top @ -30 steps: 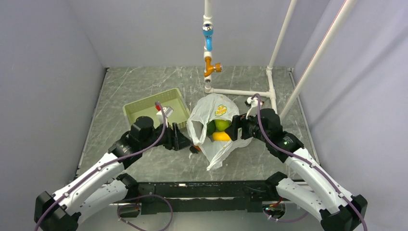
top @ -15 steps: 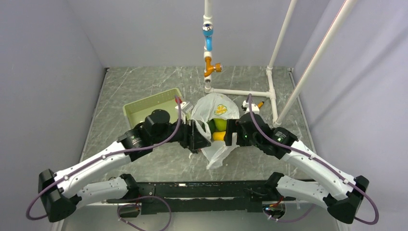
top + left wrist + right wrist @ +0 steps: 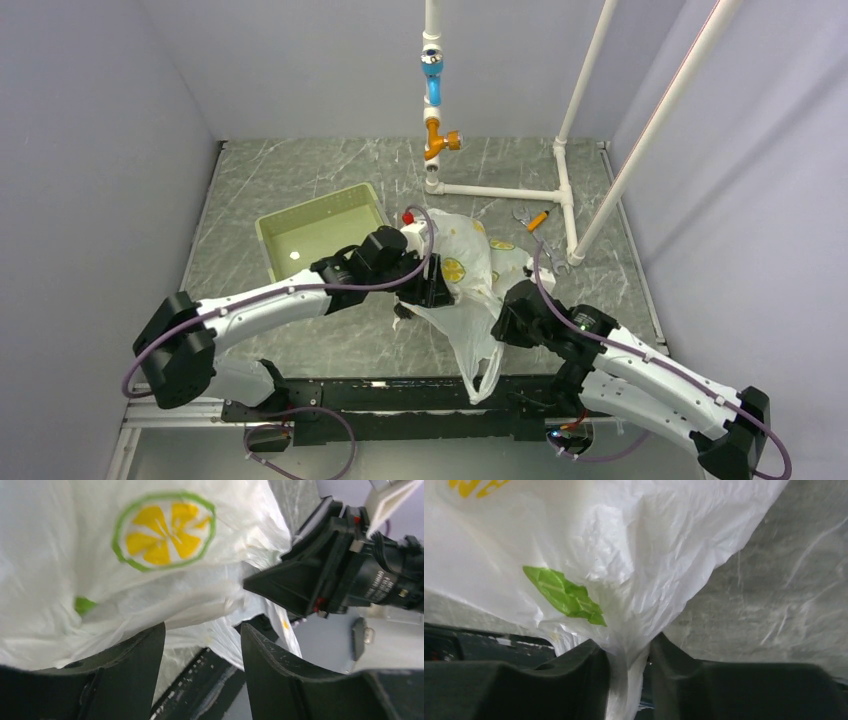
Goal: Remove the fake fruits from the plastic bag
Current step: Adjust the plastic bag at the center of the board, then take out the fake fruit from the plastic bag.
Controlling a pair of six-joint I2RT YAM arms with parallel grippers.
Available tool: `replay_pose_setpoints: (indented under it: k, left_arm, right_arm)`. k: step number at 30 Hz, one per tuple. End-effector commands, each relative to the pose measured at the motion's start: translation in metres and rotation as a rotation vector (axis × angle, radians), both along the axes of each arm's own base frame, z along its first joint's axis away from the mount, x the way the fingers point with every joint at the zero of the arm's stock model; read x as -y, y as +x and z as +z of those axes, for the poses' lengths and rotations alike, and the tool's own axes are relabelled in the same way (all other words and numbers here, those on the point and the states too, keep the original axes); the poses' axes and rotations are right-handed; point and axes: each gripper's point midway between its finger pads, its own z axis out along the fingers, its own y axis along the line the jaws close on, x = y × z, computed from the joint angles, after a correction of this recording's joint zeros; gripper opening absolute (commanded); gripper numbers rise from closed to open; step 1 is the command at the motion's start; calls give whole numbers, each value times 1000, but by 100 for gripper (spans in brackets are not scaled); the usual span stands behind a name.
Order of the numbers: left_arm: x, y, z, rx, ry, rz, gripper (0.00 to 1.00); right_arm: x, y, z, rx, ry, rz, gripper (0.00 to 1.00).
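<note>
The plastic bag, white with citrus-slice and leaf prints, lies crumpled at the table's centre. Its tail hangs over the front rail. The fake fruits are hidden inside it. My right gripper is at the bag's near right side. In the right wrist view this gripper is shut on a gathered bunch of the bag's film. My left gripper reaches in from the left against the bag. Its fingers stand apart, and only bag film lies past the tips of this gripper.
A pale green basket stands left of the bag, behind my left arm. A white pipe frame with orange and blue fittings rises at the back. A small orange-handled tool lies near its base. The black front rail runs along the near edge.
My left arm swung right and pushed into the bag. The right gripper pulled back toward the near edge and closed on the film. The bag shifted and collapsed, and the fruits no longer show.
</note>
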Motion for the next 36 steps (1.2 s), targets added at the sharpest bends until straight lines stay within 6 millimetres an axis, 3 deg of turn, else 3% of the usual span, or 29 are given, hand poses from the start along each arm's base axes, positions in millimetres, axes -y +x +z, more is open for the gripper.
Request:
replay_pose_setpoints:
  k: [1, 4, 8, 12, 16, 22, 26, 29, 32, 36]
  left_arm:
    - [21, 24, 4, 103, -35, 5, 63]
    - [36, 26, -5, 83, -74, -17, 62]
    - [48, 31, -18, 66, -86, -26, 57]
    - [55, 33, -15, 86, -105, -46, 41]
    - [50, 21, 5, 164, -114, -63, 43]
    - [14, -1, 48, 265, -40, -39, 52]
    - [-2, -12, 75, 271, 7, -67, 59]
    - [5, -26, 102, 287, -23, -129, 60]
    - [24, -45, 123, 321, -101, -208, 60]
    - [50, -56, 118, 332, -142, -245, 54]
  right_arm:
    - [-5, 3, -1, 11, 120, -117, 25]
    - [-10, 1, -3, 15, 151, -91, 16]
    - [-36, -2, 6, 24, 226, 54, 14]
    - [-49, -2, 20, 61, 269, 141, 12]
    - [-41, 13, 43, 163, 213, 140, 12]
    - [-36, 26, 72, 271, 147, 184, 12]
    - [-35, 31, 80, 304, 126, 203, 12]
    - [-40, 30, 83, 308, 147, 219, 11]
    - [-42, 27, 81, 300, 170, 222, 11]
    - [-40, 24, 84, 299, 191, 210, 11]
